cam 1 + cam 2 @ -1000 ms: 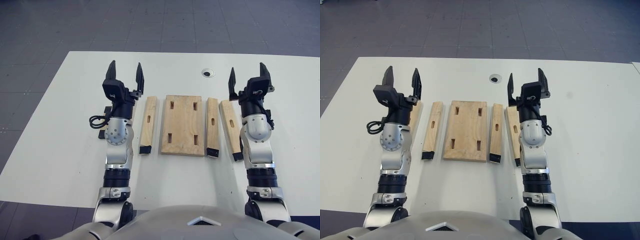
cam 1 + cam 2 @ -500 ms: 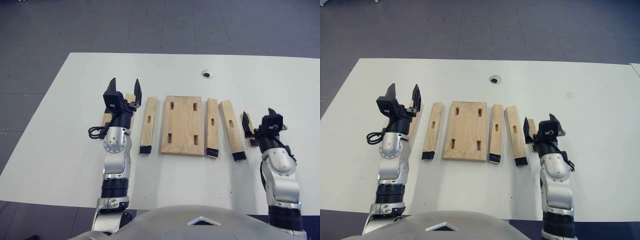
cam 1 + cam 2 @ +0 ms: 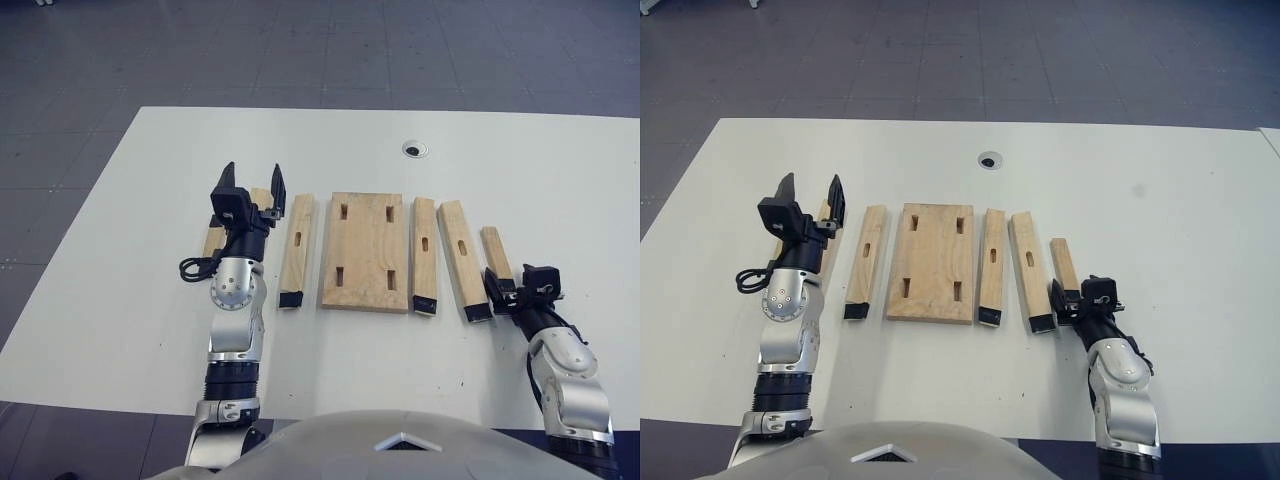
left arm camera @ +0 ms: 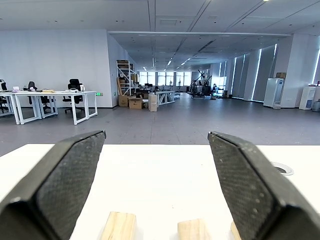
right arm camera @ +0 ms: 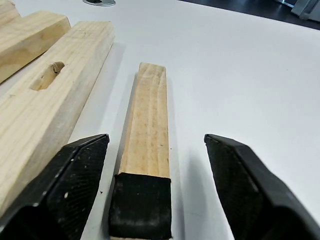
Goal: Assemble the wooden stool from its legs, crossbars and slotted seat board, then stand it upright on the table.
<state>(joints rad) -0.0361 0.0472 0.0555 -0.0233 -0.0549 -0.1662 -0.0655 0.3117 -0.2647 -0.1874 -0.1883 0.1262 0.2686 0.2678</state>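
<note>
We see the slotted seat board (image 3: 365, 250) lying flat mid-table (image 3: 130, 300), with legs (image 3: 295, 250) laid alongside it. Our right gripper (image 5: 156, 142) is spread wide, straddling the black-capped end of the short crossbar (image 5: 147, 125) without touching it. Our left gripper (image 3: 253, 175) hovers, equally wide, above the leftmost piece (image 3: 212, 238).

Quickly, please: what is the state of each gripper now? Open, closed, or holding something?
Left gripper: open, holding nothing.
Right gripper: open, holding nothing; its fingers stand on either side of the short wooden piece.
</note>
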